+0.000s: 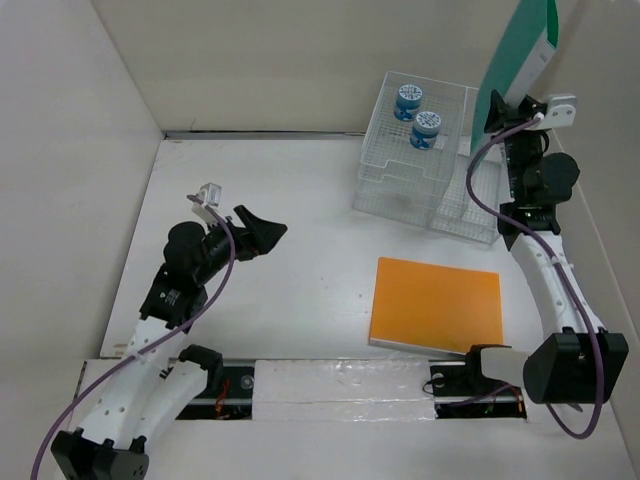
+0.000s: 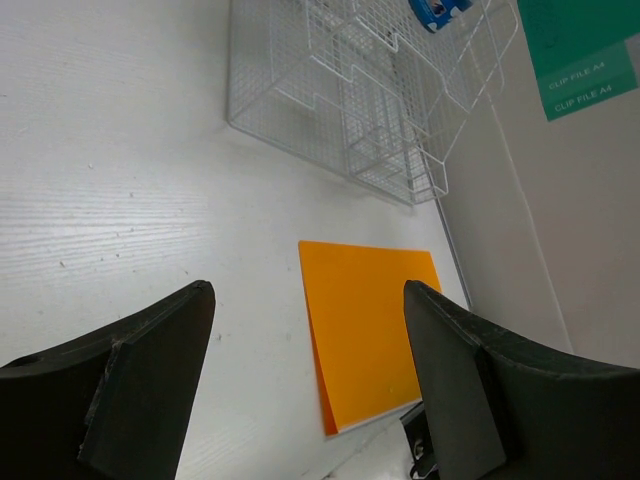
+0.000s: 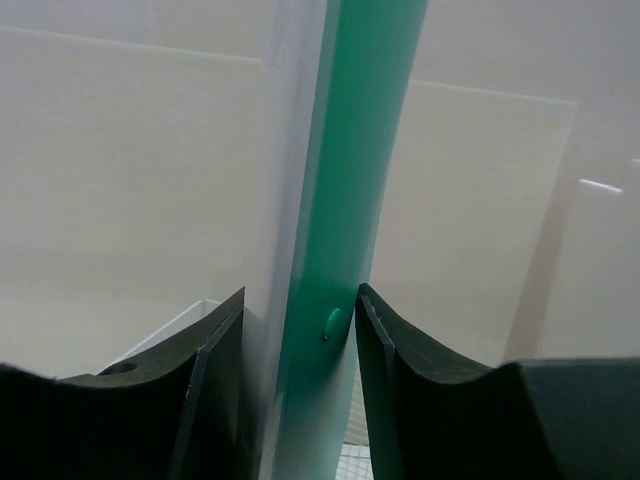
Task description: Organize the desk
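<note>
Status check, task under way. The desk (image 1: 290, 190), a wide matte-white tabletop, fills the middle of the overhead view between beige wall panels.

The right gripper (image 3: 300, 305) has its fingers clamped on the edge of a tall green plastic clip file (image 1: 522, 50). The file is raised, slightly tilted, at the far-right corner by the clear wire-mesh organizer rack (image 1: 415, 165). I cannot tell which slot it lines up with, if any.

Two small blue-and-white round jars (image 1: 418, 113) sit in the rack's upper tray.

The left gripper (image 1: 264, 234) has its fingers apart with nothing between them, and hovers over the left half of the desk.

A flat orange rectangular folder (image 1: 437, 303) lies on the desk near the front, right of centre, well apart from both grippers.

My reading:
- The jars look stowed.
- The green file is in hand but not yet seated.
- The orange folder is not yet filed.

I put the task somewhat past halfway.
</note>
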`<state>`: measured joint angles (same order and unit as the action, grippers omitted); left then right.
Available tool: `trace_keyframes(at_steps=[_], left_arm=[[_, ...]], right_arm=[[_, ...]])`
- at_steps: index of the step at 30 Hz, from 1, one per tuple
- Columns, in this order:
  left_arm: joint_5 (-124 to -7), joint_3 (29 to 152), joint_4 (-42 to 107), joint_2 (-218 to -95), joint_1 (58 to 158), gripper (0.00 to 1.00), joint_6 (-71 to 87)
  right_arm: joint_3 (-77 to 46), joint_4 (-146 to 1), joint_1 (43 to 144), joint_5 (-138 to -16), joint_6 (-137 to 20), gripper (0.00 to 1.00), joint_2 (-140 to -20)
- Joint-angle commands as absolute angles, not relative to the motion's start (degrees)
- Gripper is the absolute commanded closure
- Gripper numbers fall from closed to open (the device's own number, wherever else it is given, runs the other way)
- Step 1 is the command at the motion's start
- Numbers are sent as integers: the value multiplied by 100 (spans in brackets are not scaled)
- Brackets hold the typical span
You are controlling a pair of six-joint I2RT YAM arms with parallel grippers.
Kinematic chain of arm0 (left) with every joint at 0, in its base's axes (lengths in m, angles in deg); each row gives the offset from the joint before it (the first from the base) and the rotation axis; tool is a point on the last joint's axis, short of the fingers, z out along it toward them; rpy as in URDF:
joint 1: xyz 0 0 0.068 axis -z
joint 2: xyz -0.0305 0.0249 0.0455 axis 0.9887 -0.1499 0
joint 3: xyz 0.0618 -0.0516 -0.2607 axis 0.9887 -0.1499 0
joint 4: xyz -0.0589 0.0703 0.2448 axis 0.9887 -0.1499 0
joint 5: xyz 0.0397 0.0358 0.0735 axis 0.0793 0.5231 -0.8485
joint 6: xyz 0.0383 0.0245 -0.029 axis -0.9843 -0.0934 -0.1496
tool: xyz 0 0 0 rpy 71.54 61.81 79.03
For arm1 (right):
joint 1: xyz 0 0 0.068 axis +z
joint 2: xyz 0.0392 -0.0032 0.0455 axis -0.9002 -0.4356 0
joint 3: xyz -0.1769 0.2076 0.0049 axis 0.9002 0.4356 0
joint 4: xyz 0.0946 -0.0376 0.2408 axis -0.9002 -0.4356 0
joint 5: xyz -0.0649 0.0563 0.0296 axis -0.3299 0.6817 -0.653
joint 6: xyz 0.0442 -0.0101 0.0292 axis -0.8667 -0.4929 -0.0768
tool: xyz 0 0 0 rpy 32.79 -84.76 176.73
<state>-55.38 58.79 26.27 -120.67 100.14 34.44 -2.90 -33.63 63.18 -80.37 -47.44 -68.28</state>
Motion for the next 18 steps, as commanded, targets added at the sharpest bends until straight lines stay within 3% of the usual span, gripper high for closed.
trace_keyframes(at_steps=[1, 10, 18], left_arm=[[-5591, 6156, 2756, -12071, 10036, 28, 3237], [-5723, 6596, 2597, -12370, 10036, 28, 2894], [-5714, 6596, 2659, -12660, 10036, 28, 2780]], right_arm=[[-173, -2352, 6049, -7557, -5043, 100, -6854], [451, -1095, 5531, -7137, -5729, 100, -7716], [635, -454, 5644, -7169, -5817, 100, -8253]])
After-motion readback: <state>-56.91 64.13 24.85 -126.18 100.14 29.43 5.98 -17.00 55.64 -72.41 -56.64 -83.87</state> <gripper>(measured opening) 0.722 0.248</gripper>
